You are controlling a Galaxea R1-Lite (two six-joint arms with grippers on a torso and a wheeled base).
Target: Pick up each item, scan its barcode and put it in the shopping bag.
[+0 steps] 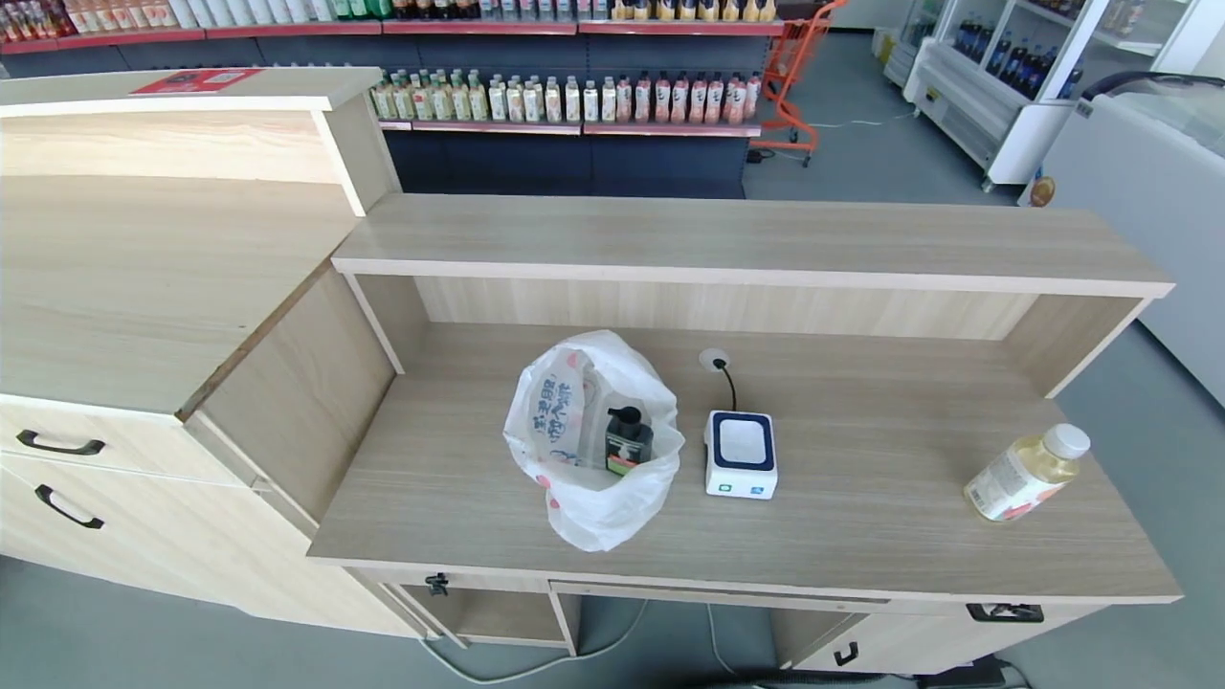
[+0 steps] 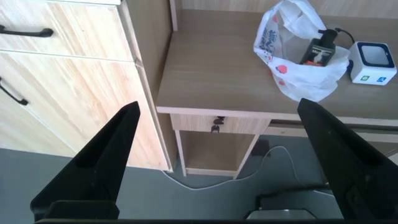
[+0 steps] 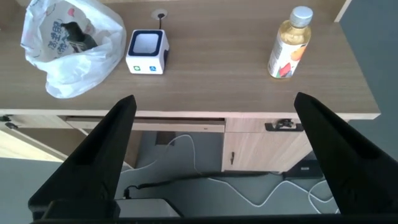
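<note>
1. While the left gripper [image 2: 214, 109] hangs short of the tabletop [image 2: 205, 68], its fingers [image 2: 106, 155] stand wide apart with nothing between them.
2. Ahead of this gripper and off to the robot's right, the white bag [image 2: 298, 62] sits on the tabletop with its mouth open. A black pump bottle [image 2: 320, 50] stands upright inside it.
3. Just past the bag, on the side away from the left gripper, stands the scanner [image 2: 372, 61], close beside the bag's plastic.
4. Held off the tabletop's front edge, the right gripper [image 3: 214, 98] is likewise spread wide and empty.
5. Ahead of the right gripper and to the robot's right stands the bottle [image 3: 289, 43], upright, holding pale yellow liquid under a white cap. It is untouched and well apart from the scanner.
6. Ahead of the right gripper to the robot's left is the scanner, and the bag lies farther left still.
7. From the scanner's far side a black cable [image 1: 730, 385] runs to a round hole [image 1: 714, 359] in the tabletop.
</note>
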